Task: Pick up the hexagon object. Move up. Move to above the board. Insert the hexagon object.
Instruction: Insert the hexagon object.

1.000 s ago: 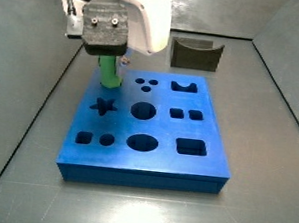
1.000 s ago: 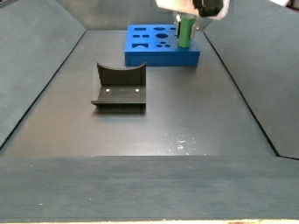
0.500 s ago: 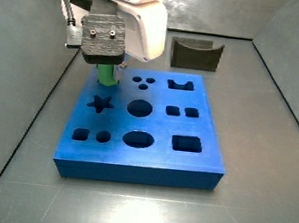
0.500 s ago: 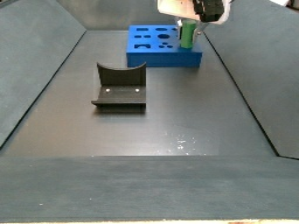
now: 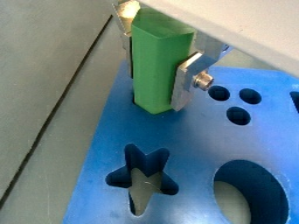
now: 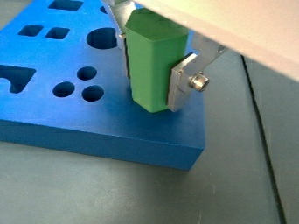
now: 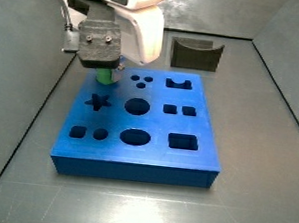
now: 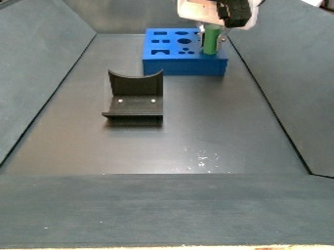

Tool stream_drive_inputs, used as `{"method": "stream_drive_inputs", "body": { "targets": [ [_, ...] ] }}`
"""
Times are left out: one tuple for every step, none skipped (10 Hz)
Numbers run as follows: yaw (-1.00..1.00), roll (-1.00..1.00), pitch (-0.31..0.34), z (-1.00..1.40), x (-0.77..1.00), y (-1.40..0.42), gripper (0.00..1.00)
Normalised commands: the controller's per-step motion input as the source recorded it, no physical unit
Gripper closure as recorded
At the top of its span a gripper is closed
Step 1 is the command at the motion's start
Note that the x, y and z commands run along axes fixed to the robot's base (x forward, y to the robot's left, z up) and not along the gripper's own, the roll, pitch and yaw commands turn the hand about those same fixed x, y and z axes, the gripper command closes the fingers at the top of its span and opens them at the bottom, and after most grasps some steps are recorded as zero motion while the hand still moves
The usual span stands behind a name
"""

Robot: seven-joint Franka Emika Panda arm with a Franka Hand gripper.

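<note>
My gripper (image 5: 156, 72) is shut on the hexagon object (image 5: 158, 52), a bright green upright prism, with silver fingers (image 5: 187, 80) on two opposite sides. The prism's lower end meets the top face of the blue board (image 5: 193, 131) at a corner, next to the star hole (image 5: 142, 178). No hole rim shows around it. The other wrist view shows the same grip (image 6: 155, 74) on the prism (image 6: 152, 52) near the board's edge (image 6: 105, 131). In a side view the gripper (image 7: 103, 66) sits low over the board (image 7: 141, 153), and only a short piece of green (image 7: 105, 77) shows.
A dark olive U-shaped block (image 7: 196, 54) stands behind the board; it also shows in a side view (image 8: 132, 96), in front of the board (image 8: 177, 54). Grey walls enclose the dark floor on the sides. The board has several other dark cut-outs.
My gripper has moved straight down with the green prism. Less of the prism shows below the gripper in the side views, and its lower end has sunk at the board's corner.
</note>
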Motion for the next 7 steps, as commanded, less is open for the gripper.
{"method": "stream_drive_inputs", "body": {
  "targets": [
    [-0.13,0.21,-0.009,-1.0,0.0,-0.13,1.0],
    [-0.08,0.1,0.0,-1.0,0.0,0.0,1.0],
    [-0.02,0.0,0.0,-0.59,0.11,0.0,1.0],
    [0.0,0.11,0.0,-0.23,-0.03,0.0,1.0],
    [0.0,0.02,0.0,-0.92,-0.03,0.0,1.0],
    [-0.02,0.04,0.0,-1.0,-0.02,-0.01,1.0],
    [-0.02,0.02,0.0,-1.0,0.0,-0.02,1.0]
  ]
}}
